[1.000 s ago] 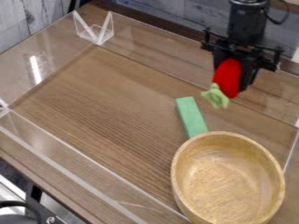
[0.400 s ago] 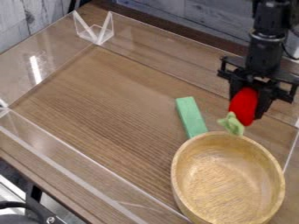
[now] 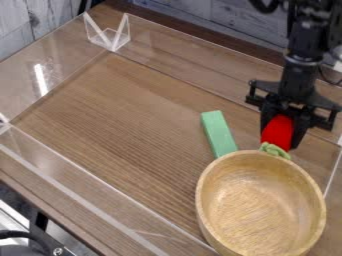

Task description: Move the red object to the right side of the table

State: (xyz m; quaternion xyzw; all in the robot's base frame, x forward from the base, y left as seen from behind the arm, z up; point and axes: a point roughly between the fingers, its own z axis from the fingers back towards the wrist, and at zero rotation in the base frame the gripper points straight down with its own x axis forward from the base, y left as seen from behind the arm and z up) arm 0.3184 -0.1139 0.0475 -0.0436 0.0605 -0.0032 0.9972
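Observation:
The red object [image 3: 278, 132] is a small bright-red toy fruit with a light green leafy base, hanging leaf-end down at the right of the table [image 3: 120, 115]. My gripper [image 3: 279, 128] points straight down and is shut on the red object, gripping its upper part between black fingers. The green base sits just above the far rim of the wooden bowl [image 3: 261, 206]; I cannot tell whether it touches the tabletop.
A green rectangular block [image 3: 218, 133] lies on the wood just left of the gripper. The round light wooden bowl fills the near right corner. Low clear acrylic walls [image 3: 54, 170] edge the table, with a folded clear piece [image 3: 107, 33] at the far left.
The gripper has carried the red object to the right and downward, from above the block's far end to just beyond the bowl's rim. Block and bowl have not moved.

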